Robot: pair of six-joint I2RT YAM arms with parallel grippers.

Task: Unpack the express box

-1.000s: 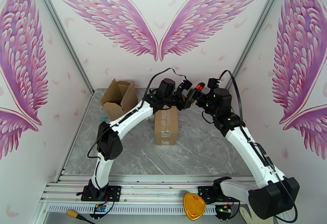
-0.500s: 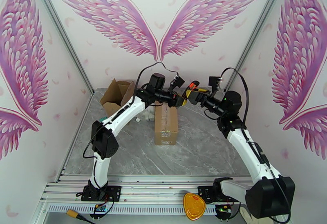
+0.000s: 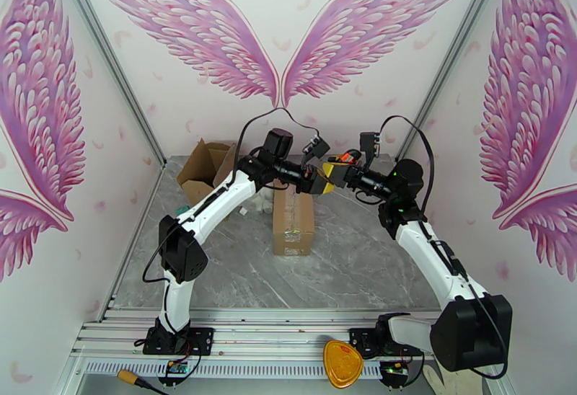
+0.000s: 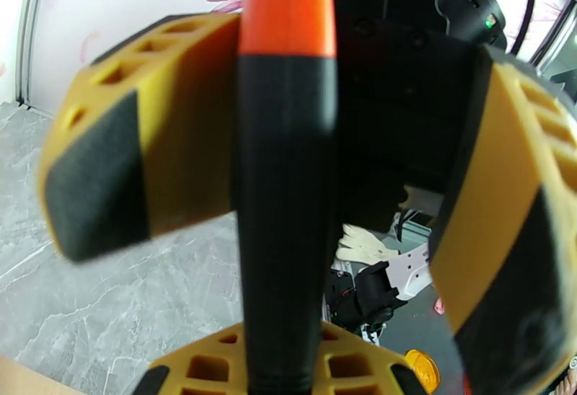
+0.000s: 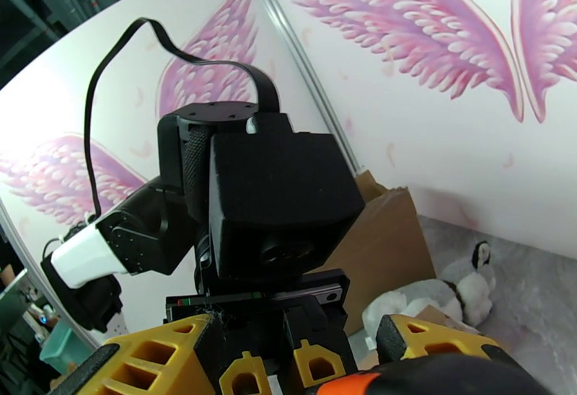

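Handing off mid-air looks dicey to me: left claw [image 3: 319,184] is clamped on the orange-black cutter [image 4: 285,173], while right claw [image 3: 337,171] sits astride the handle, jaws apart and not pinched yet. If left lets go early or the grab lands crooked, the cutter drops. The express box [image 3: 293,220] lies right below, mid surface [image 3: 360,267], taped seam up, its long axis running from the arm bases toward the back wall.

The top camera looks down from behind the arm bases across the tabletop [image 3: 346,274]. The left wrist camera faces the right end effector [image 4: 299,245], very close; the right wrist camera looks back at the left arm [image 5: 274,202]. Both apparently share the orange-black tool [image 4: 285,173].
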